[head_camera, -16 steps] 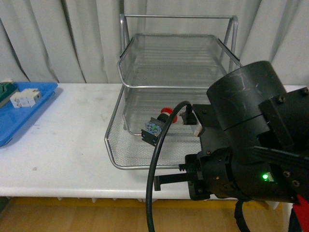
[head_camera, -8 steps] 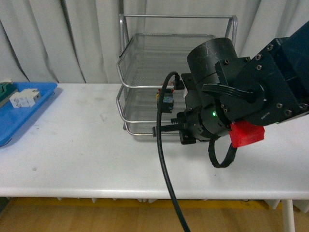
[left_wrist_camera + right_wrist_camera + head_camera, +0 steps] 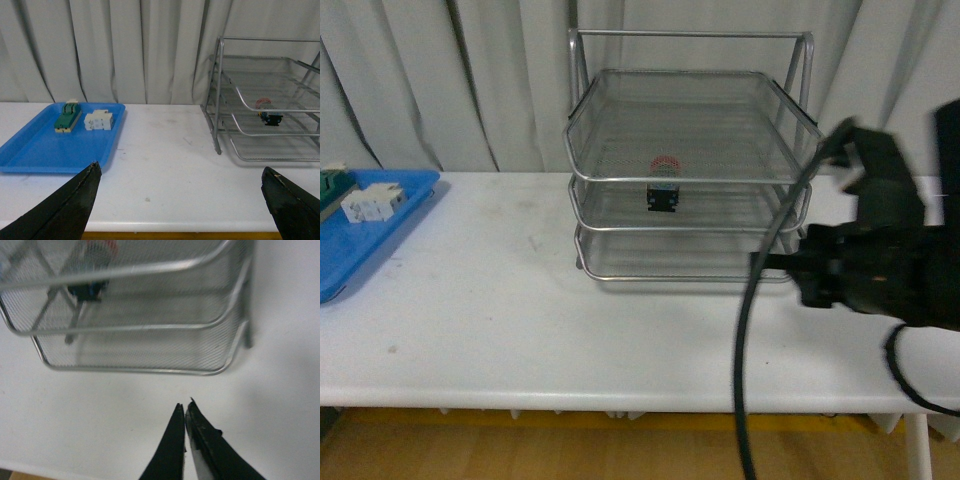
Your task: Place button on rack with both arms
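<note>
The silver wire-mesh rack [image 3: 688,180] stands at the back middle of the white table, all its trays slid in. The button [image 3: 664,190], red cap and black-and-blue body, lies on the middle tray. It also shows in the left wrist view [image 3: 267,114] and in the right wrist view [image 3: 90,270], behind the tray rims. My right gripper [image 3: 185,407] is shut and empty, over bare table just in front of the rack [image 3: 150,335]; its arm [image 3: 880,260] fills the front view's right. My left gripper [image 3: 182,172] is open and empty, far from the rack [image 3: 260,100].
A flat blue plastic tray [image 3: 380,235] lies at the table's left, holding a white block [image 3: 372,203] and a green-and-cream block [image 3: 67,117]. A black cable [image 3: 750,350] hangs from the right arm. Grey curtains hang behind the table. The table's front edge is near.
The middle tray, pulled out a second ago, is now slid in with the button on it. My right arm has drawn back from the rack toward the right.
</note>
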You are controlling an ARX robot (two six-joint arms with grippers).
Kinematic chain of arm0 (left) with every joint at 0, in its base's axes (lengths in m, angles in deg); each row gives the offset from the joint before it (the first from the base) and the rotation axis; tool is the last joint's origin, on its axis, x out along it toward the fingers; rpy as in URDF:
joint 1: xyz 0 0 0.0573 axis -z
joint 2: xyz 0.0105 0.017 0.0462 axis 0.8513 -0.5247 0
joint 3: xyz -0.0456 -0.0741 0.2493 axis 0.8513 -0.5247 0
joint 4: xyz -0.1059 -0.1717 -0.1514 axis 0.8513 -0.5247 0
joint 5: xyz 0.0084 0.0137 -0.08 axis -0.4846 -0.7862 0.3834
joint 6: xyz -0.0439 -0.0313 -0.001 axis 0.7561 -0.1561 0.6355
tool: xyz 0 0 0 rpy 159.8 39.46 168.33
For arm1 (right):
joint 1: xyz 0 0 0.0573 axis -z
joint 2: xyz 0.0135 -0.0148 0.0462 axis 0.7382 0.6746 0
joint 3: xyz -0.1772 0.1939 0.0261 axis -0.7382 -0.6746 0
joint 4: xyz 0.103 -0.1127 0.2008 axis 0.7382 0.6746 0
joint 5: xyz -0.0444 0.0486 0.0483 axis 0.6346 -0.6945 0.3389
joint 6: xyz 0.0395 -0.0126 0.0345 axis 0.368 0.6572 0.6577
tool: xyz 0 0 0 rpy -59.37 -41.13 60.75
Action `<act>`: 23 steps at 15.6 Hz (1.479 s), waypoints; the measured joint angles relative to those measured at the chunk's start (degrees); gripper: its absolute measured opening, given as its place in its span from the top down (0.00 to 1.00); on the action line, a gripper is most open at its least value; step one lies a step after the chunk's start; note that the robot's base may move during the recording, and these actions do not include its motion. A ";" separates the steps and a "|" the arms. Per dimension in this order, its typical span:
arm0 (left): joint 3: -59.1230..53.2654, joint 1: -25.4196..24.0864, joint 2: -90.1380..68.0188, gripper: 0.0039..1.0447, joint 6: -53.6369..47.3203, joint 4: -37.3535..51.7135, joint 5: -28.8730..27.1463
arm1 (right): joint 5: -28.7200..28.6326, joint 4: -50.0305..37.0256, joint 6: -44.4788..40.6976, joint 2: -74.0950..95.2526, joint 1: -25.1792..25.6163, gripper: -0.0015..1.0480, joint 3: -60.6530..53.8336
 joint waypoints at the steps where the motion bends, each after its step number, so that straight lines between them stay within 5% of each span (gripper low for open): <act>1: 0.00 0.00 0.00 0.06 0.00 0.00 0.00 | 1.81 -9.46 -1.88 -4.96 1.53 0.88 -7.65; 3: 0.00 0.07 0.00 0.06 0.00 0.17 0.09 | 14.34 -32.26 -9.01 -1.11 2.12 0.98 -19.54; 4: 0.00 -0.15 0.00 0.06 0.02 -0.13 -0.17 | 14.47 -37.09 -10.62 -1.86 2.80 0.98 -25.05; 10: 0.00 -0.13 0.00 0.06 0.02 0.02 -0.04 | 9.94 -39.21 -12.61 -27.54 8.35 0.98 -37.83; 15: 0.00 -0.13 0.00 0.06 0.02 0.02 0.00 | 4.59 -21.27 -12.63 -48.11 14.60 0.98 -42.25; 23: 0.00 -0.13 0.00 0.06 0.02 0.02 0.00 | 4.24 2.45 -12.63 -76.02 14.49 0.98 -44.09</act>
